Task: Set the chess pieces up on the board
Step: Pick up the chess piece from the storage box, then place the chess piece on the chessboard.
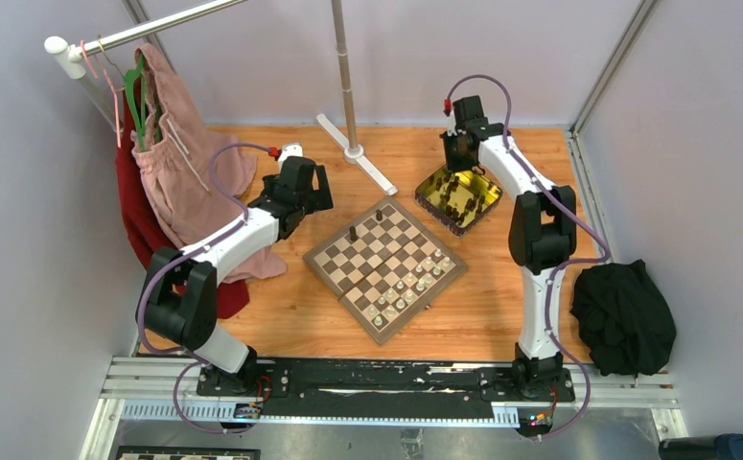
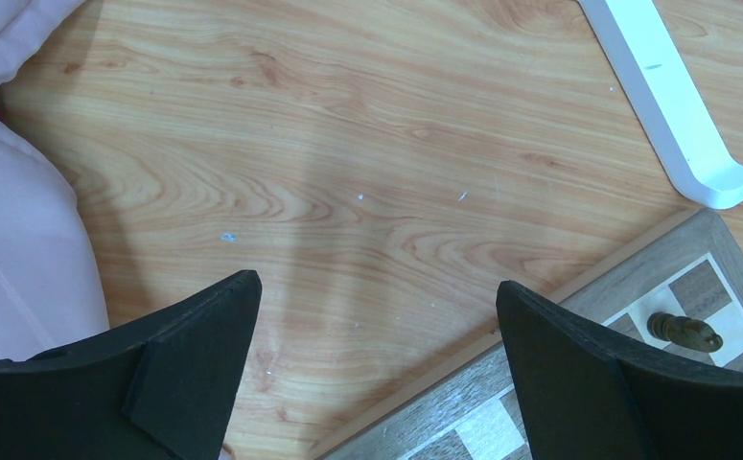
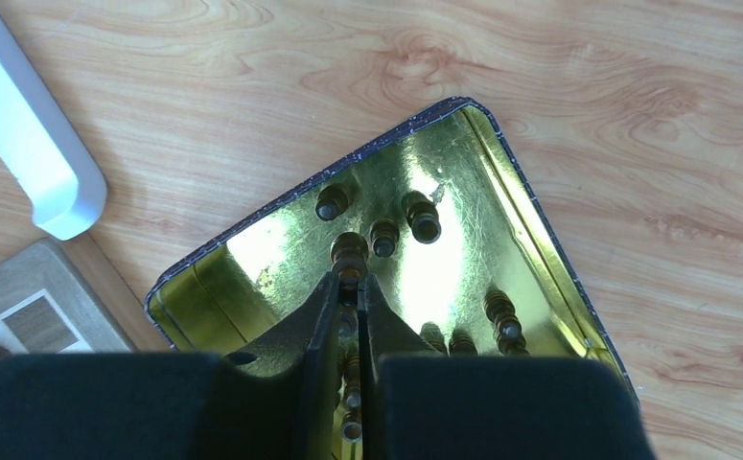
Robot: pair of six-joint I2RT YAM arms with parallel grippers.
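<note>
The right gripper (image 3: 350, 285) was above the gold tin (image 3: 401, 129), its fingers pinched almost together on one dark piece (image 3: 350, 249). That piece stood upright in the narrow slot between them, its rounded head showing just past the fingertips and its long axis running along the fingers. Just ahead of the fingertips stood three loose dark pieces (image 3: 383, 237), and more were off to the gripper's right near the tin wall. From that gripper the board (image 1: 384, 268) lay back and to the left, toward the arm bases and near but apart from the tin, with only its corner showing at the lower left of the wrist view. The board sat turned like a diamond. The pale pieces (image 1: 415, 283) lined its near-right side, and two dark pieces (image 1: 353, 233) stood along its far-left side. So the held piece probably belonged on that far-left edge, across the board from the tin. The left gripper (image 2: 377, 287) was the nearer one to that edge, hovering over bare table just off it with its fingers spread wide and nothing between them.
</note>
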